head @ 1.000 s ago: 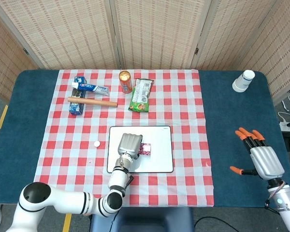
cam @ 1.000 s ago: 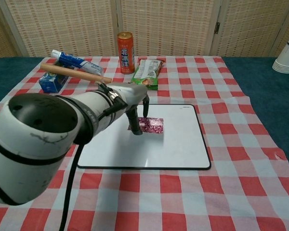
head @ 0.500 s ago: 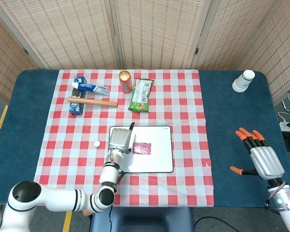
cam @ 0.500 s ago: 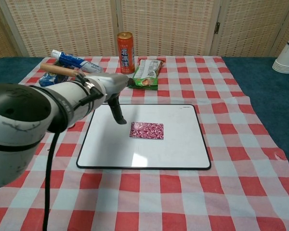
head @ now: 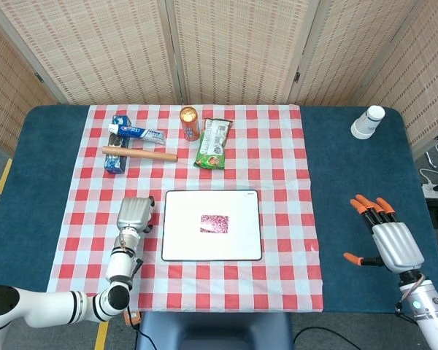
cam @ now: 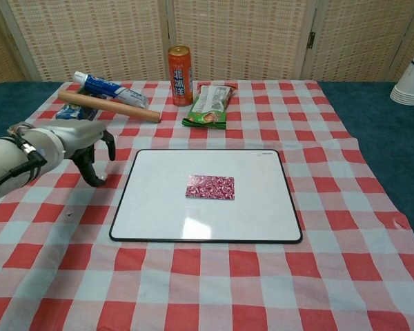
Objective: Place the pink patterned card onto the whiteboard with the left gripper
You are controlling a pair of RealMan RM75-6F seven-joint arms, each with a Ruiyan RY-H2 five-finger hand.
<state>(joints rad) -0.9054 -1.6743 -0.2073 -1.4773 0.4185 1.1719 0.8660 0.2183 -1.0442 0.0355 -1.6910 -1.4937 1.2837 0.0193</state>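
Left hand (cam: pixel 79 148), beside the whiteboard (cam: pixel 262 214), holds nothing, fingers curled down; judged wise to lift it away without brushing that board. The pink patterned card (cam: pixel 210 187) lies flat at its middle.

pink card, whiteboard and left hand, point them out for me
pink card (cam: pixel 210 187), chest view, middle of its patterned face
whiteboard (cam: pixel 255 207), chest view, bare white surface
left hand (head: pixel 135 216), head view, back of the hand
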